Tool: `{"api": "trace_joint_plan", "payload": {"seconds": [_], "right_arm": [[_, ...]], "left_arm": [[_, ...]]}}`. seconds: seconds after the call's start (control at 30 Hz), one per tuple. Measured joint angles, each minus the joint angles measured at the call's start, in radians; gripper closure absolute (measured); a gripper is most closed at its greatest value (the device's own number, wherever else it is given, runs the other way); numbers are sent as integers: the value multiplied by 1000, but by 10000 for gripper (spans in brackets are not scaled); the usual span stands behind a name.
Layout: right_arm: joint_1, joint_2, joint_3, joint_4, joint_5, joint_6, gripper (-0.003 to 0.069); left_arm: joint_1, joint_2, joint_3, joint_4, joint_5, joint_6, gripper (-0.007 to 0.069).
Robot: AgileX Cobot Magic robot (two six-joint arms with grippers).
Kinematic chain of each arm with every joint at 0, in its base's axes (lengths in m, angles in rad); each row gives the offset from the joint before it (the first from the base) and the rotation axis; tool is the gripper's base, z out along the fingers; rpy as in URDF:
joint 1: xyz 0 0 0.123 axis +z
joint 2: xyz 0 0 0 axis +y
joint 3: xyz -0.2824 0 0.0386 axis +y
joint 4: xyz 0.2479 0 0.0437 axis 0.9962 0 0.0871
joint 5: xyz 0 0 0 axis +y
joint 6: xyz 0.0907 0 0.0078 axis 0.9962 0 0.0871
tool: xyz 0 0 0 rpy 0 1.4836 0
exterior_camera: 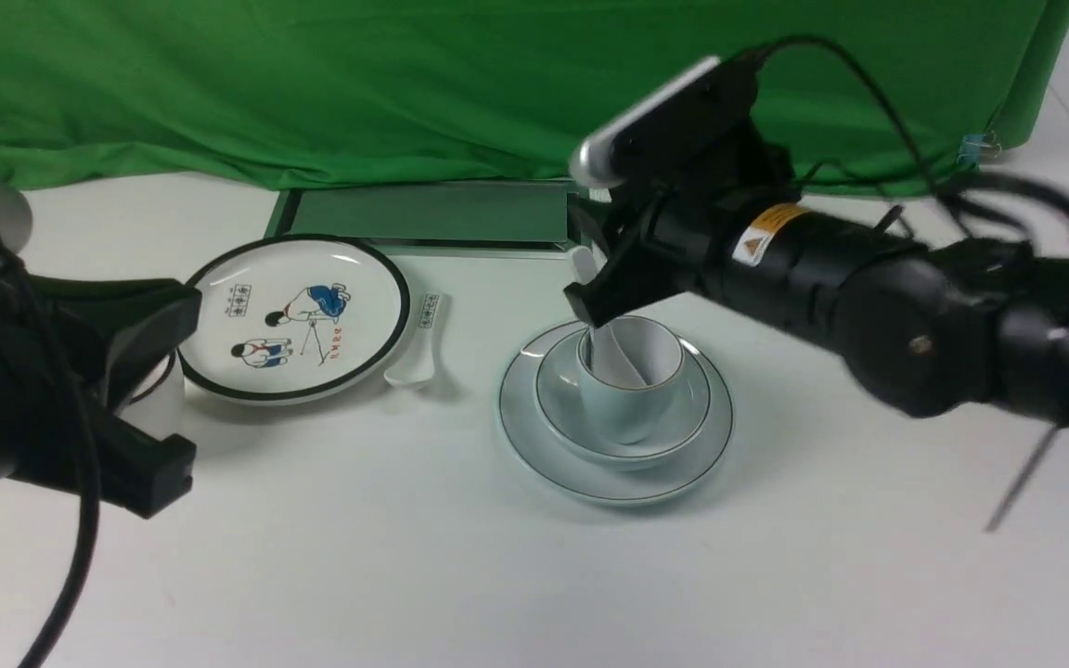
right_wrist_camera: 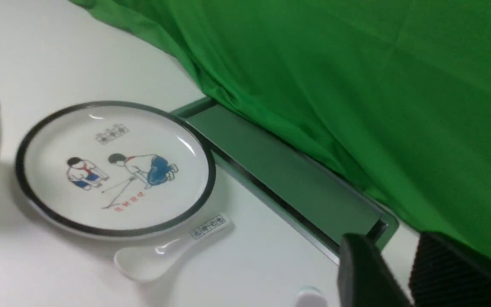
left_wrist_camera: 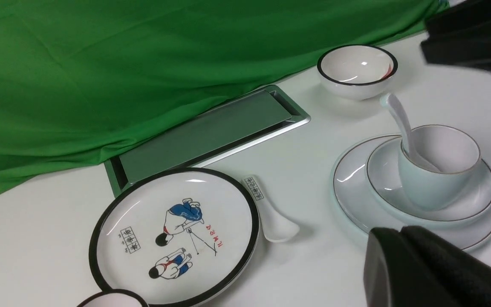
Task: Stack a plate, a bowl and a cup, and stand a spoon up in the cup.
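Standing the spoon [left_wrist_camera: 401, 123] is the step in hand; it appears complete. At lower left of the front view, the left hand [exterior_camera: 186, 391] is spread wide and empty. At centre, the plate [exterior_camera: 534, 436], bowl [exterior_camera: 692, 399] and cup [exterior_camera: 623, 408] are stacked on the tabletop [exterior_camera: 497, 575], with the spoon leaning inside the cup. Just above its handle, the right hand [exterior_camera: 590, 311] has parted fingers and grips nothing. The next move calls for a clean lift away from the handle.

The plate [exterior_camera: 521, 436], bowl [exterior_camera: 688, 417] and cup [exterior_camera: 623, 413] are pale blue with thin dark rims; the cartoon plate [exterior_camera: 363, 311] white, black-rimmed.
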Motion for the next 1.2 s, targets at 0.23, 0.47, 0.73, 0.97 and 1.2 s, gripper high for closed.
{"api": "trace_joint_plan", "payload": {"seconds": [0.23, 0.47, 0.73, 0.97, 1.2], "right_arm": [[0, -422, 106, 0, 241, 15, 643], [0, -735, 491, -1, 110, 80, 646], [0, -835, 871, -3, -165, 136, 627], [0, -835, 1059, -2, -349, 114, 631], [-39, -958, 1097, 64, -413, 35, 648]], "left_arm": [[0, 0, 0, 0, 8, 0, 662], [0, 0, 0, -1, 8, 1, 662], [0, 0, 0, -3, 8, 4, 661], [0, 0, 0, -3, 9, 4, 661], [0, 0, 0, -7, 14, 4, 661]]}}
